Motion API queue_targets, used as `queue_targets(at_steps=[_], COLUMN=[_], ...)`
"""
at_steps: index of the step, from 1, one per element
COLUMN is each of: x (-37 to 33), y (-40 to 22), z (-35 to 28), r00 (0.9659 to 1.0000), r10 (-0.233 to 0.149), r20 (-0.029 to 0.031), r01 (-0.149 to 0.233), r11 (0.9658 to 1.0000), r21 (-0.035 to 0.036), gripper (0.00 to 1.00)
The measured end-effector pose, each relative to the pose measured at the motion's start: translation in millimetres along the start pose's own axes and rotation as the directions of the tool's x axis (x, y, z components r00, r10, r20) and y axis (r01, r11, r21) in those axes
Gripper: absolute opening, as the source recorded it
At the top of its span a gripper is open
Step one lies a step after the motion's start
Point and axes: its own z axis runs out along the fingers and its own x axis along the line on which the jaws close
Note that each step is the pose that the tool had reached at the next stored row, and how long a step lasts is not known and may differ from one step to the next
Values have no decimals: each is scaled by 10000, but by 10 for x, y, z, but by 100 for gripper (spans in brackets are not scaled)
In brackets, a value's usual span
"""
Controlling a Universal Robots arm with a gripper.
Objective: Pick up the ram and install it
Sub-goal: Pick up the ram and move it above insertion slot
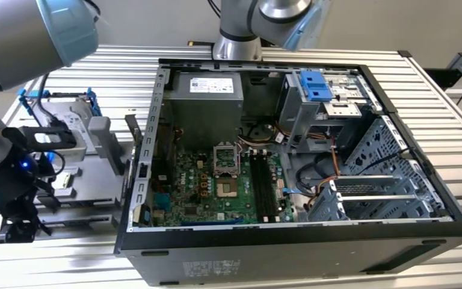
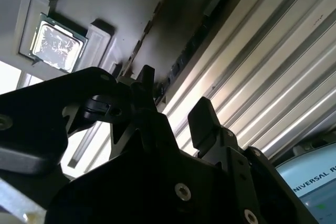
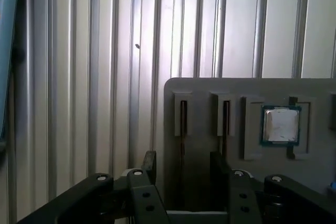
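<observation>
In the first wrist view a grey parts holder [image 3: 252, 90] lies on the ribbed table. Two narrow slots are cut in it, each with a thin dark strip standing edge-on. These look like the ram [image 3: 182, 124], with a second strip [image 3: 226, 119] beside it. My gripper [image 3: 184, 169] hovers just short of the holder, open, its black fingers [image 3: 149, 163] either side of the first slot's line with nothing between them. The second wrist view shows the gripper [image 2: 176, 103] open as well. In the exterior view the gripper [image 1: 10, 232] hangs low at the exterior view's left, outside the computer case [image 1: 295, 241].
A processor chip [image 3: 281, 124] sits in a pocket of the holder beside the slots. The open case holds the motherboard with its black memory slots [image 1: 263, 183], a power supply [image 1: 207, 90] and a drive cage [image 1: 375, 174]. A drive in a blue bracket [image 1: 55, 111] lies behind the holder.
</observation>
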Motion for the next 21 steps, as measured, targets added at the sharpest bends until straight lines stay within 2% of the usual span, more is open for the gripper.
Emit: queue_targets(at_steps=[3,4,7,12,21], x=[1,1,1,-4,-4], y=[-33,-33,-12,-5,-5], z=[53,69,112,202,205], r00=[10000,10000,10000,9999,9999], r10=[34,36,57,103,104], r20=[2,2,-1,-46,-50], r01=[-34,-36,-57,-102,-104], r11=[10000,10000,10000,9999,9999], r21=[1,3,73,72,49], gripper=[100,100,100,100,100])
